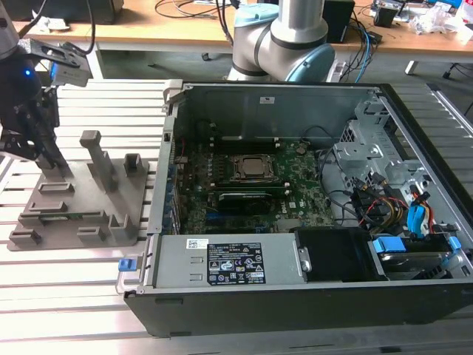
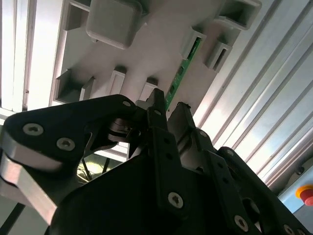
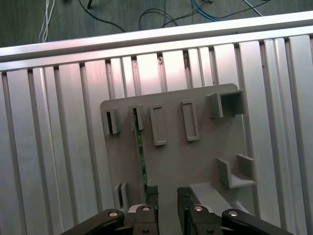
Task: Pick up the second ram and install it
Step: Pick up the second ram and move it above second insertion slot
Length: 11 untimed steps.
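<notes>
On the slatted aluminium table (image 1: pixel 74 296), toward the exterior view's left, a grey holder tray (image 1: pixel 81 222) with upright posts and slots lies flat across the rails. The second ram (image 3: pixel 140 156), a thin green stick, stands on edge in one of the tray's slots, running lengthwise between two small brackets. The gripper (image 3: pixel 167 196) hangs well above the tray at the near end of the stick, its black fingers parted with a clear gap between them and nothing clasped. In the first wrist view the stick's end lies just beside one finger, while in the second wrist view it seems to run into the gap, so I cannot tell which is true. On the exterior view's right an open computer case (image 1: pixel 295 318) rests on the same table, with its green motherboard (image 1: pixel 303 192) exposed. Behind it rises the arm's base (image 1: pixel 284 37), and beyond that a wooden desk (image 1: pixel 162 26) strewn with cables. Past the table's edge lies a dark floor (image 3: pixel 29 19) with loose wires.
</notes>
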Motion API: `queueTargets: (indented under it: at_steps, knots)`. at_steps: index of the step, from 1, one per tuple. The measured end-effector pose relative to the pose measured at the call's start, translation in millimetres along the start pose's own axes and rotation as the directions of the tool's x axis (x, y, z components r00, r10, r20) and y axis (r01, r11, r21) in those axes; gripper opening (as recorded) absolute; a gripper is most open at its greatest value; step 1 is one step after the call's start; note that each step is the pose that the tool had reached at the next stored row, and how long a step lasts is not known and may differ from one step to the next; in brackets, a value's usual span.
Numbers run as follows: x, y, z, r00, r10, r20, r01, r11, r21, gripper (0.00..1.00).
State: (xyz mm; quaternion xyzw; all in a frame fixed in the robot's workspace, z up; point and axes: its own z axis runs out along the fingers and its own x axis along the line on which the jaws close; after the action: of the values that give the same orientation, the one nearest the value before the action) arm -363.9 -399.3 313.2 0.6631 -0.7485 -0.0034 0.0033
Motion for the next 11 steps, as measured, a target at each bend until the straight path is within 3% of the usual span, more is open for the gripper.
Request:
queueTargets:
  at_steps: [11]
  knots:
    - [0.0, -0.1, 13.5, 1.0000, 0.000, 0.0000, 0.000, 1.0000, 0.0000, 0.30]
